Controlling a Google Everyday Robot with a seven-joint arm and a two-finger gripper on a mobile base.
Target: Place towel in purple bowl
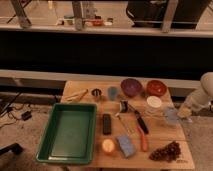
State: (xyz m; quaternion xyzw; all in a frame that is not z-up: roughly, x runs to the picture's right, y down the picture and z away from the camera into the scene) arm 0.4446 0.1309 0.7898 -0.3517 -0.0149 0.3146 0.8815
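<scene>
Tool [184, 113] closed at right edge of towel [171, 116]; purple bowl [131, 87] well apart

no legible text, labels, brands, numbers or signs anywhere in view

1. One white arm [202, 92] showed at the right edge of the view.
2. Its rounded upper link sat high against that edge, and the limb sloped down toward the table [170, 131].
3. The gripper [184, 113] was at the arm's low end, just over the table's right edge, pointing downward and inward.
4. Its fingers were slightly apart.
5. Whether they pinched anything could not be told.
</scene>
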